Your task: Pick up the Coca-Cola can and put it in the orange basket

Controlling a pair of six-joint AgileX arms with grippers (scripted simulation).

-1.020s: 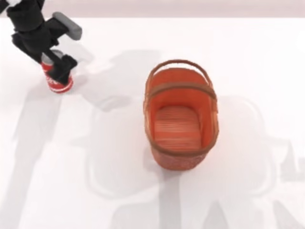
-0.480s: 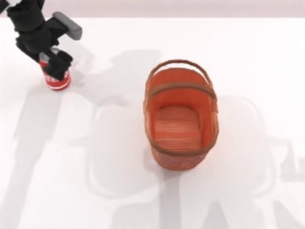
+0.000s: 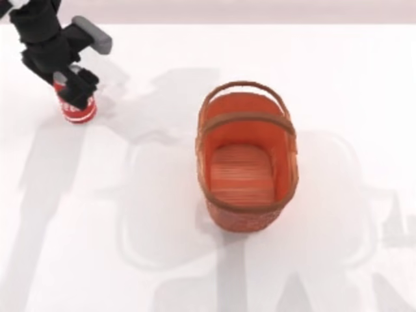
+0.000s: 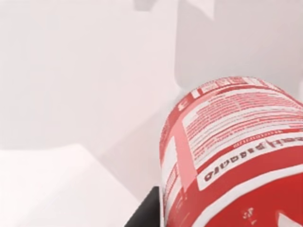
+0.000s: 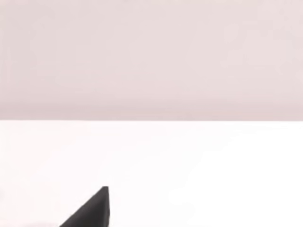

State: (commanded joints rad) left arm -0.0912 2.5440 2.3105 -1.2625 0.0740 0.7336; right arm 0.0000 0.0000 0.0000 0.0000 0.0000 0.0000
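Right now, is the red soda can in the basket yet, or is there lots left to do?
Not yet. The left hand has reached the Coca-Cola can at the table's far left and sits around its top; the left wrist view shows the can right up close. The orange basket in the middle holds nothing. Carrying the can over and dropping it in is left. The right arm is out of the top view.

Coca-Cola can, far left: red with white lettering; orange basket, right of it: woven orange, brown rim and handle, slatted floor; table: white.
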